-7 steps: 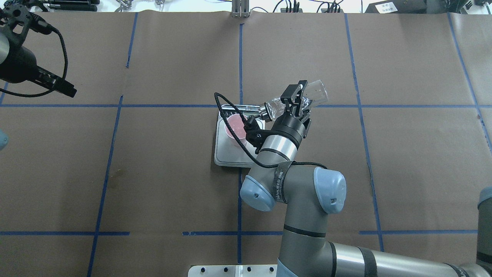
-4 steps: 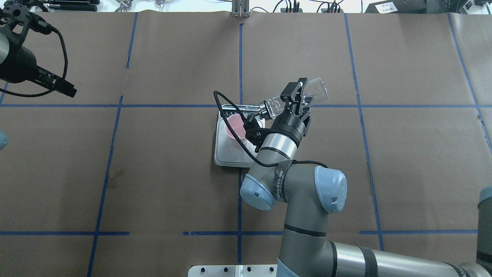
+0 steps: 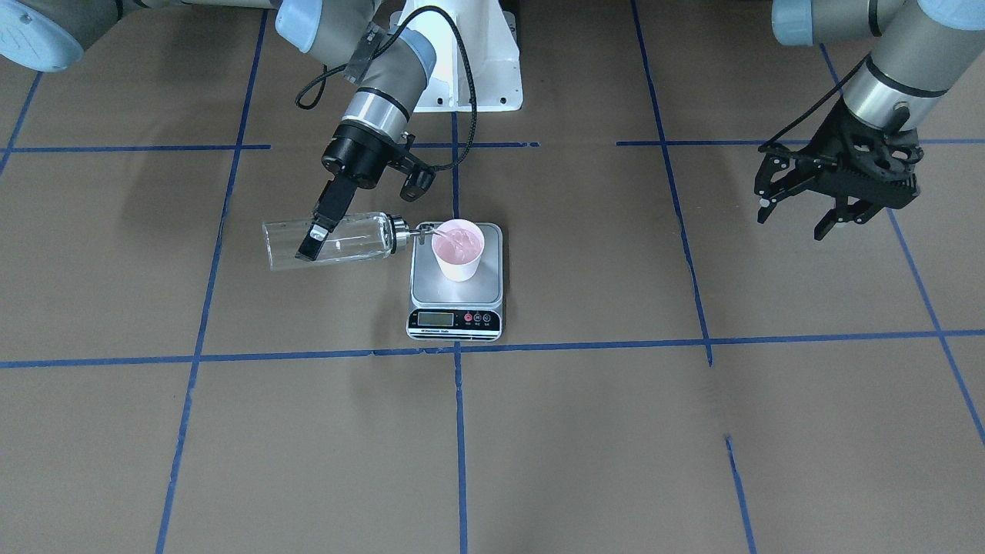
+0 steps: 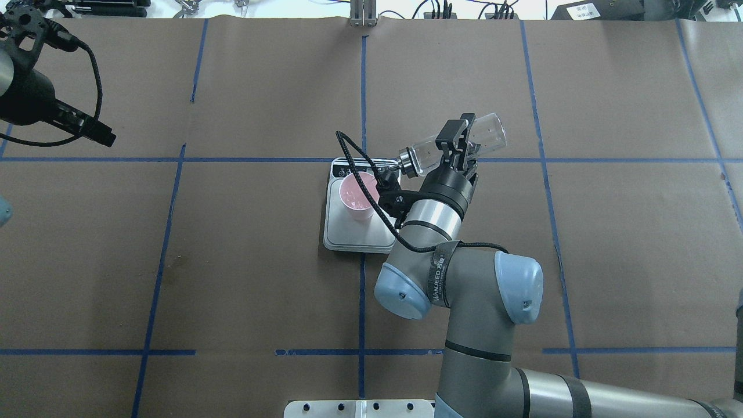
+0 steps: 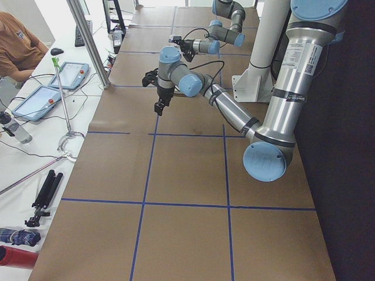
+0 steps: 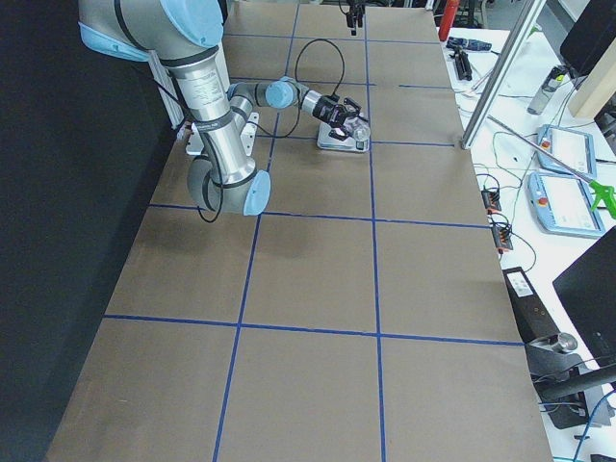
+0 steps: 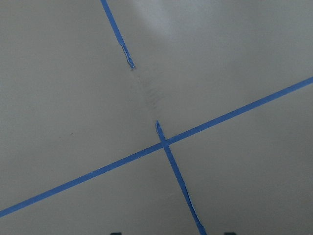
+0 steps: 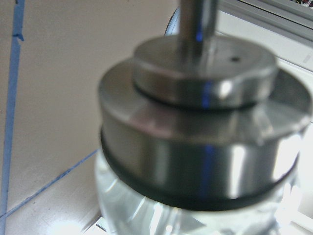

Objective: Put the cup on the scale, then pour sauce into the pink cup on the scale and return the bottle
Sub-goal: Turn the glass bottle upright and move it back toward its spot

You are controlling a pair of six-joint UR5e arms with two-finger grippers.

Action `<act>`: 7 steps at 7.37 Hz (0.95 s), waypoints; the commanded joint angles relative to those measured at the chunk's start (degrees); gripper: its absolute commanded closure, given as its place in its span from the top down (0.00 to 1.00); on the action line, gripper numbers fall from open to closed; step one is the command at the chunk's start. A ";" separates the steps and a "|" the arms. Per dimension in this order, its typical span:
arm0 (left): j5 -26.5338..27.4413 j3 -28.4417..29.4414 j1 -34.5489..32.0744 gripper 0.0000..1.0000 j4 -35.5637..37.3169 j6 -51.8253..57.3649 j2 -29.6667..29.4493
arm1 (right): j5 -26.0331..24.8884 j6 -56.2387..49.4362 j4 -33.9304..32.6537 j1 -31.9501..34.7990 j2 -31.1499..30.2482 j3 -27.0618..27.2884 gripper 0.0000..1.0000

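On the brown paper tabletop (image 3: 585, 431), the digital kitchen scale (image 3: 455, 298) is carrying the pink cup (image 3: 458, 250). Beside it, the right claw (image 3: 319, 231) is clamping the glass bottle (image 3: 338, 240) nearly horizontal, its spout (image 3: 428, 230) reaching the cup's rim. Tilting further risks overfilling or nudging the light cup over. Farther off, the left claw (image 3: 800, 215) is hanging empty, fingers apart.

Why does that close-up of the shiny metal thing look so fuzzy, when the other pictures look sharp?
Right wrist view: the bottle sits too near the lens, so its metal cap blurs and window glare streaks it. Front-facing view: bottle, cup and scale look crisp under even light, with soft shadows.
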 commanded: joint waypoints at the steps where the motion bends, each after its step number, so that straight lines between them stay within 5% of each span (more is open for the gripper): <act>1: -0.04 -0.09 0.00 0.76 -0.06 0.00 0.00 | 0.33 7.76 0.47 -0.34 -0.63 0.43 0.00; 4: 0.05 -0.09 0.00 0.76 0.03 0.00 0.00 | 1.56 10.27 5.18 -0.35 -2.39 2.10 0.00; 7: 0.05 -0.09 0.00 0.76 0.03 0.00 0.00 | 5.42 20.54 17.92 -0.96 -5.12 1.92 0.00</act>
